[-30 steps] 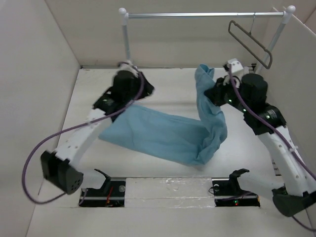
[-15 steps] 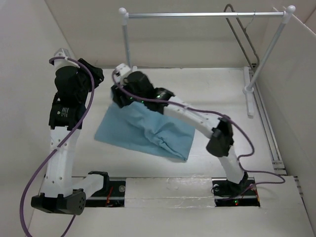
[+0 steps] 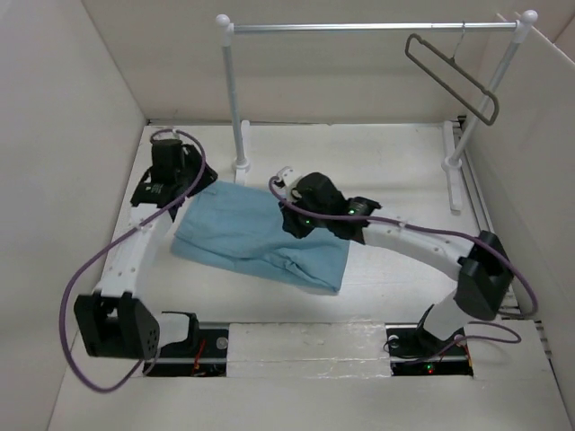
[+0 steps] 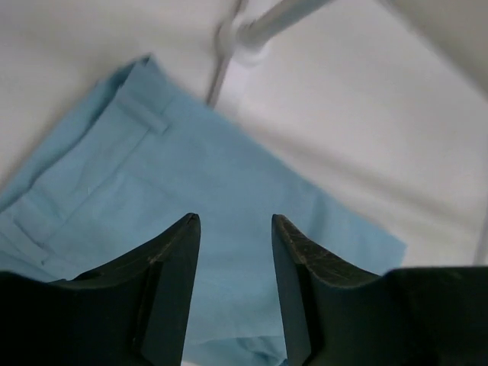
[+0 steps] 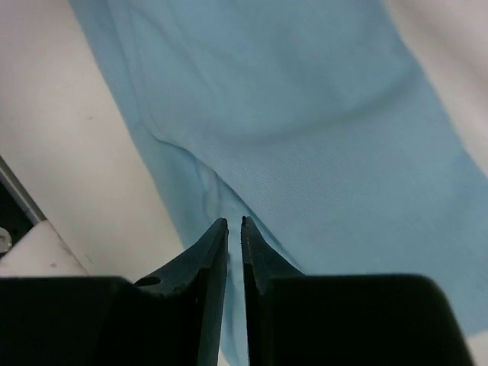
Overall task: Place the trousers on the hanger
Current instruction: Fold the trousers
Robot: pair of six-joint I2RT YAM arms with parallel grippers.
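We see a flat white table (image 3: 395,162) with plain cream walls (image 3: 63,108) on 3 sides, like a big box. At the back stands a white rail (image 3: 368,28) on 2 posts with ball tops. The dark grey hanger (image 3: 454,79) hangs by its hook from the rail, close to the right post, and it tilts down to the right.

The light blue trousers (image 3: 260,235) lie folded on the table, left of the middle, just in front of the foot of the left post (image 3: 241,164). They are well apart from the hanger.

The left gripper (image 4: 235,229) is above the waistband end of the trousers. Its 2 fingers are spread with nothing between them. The right gripper (image 5: 234,225) is over the other end of the cloth. Its fingers are pressed almost together, with only a thin slit, and we see no cloth in it.

Purple cables (image 3: 81,269) loop along both arms.
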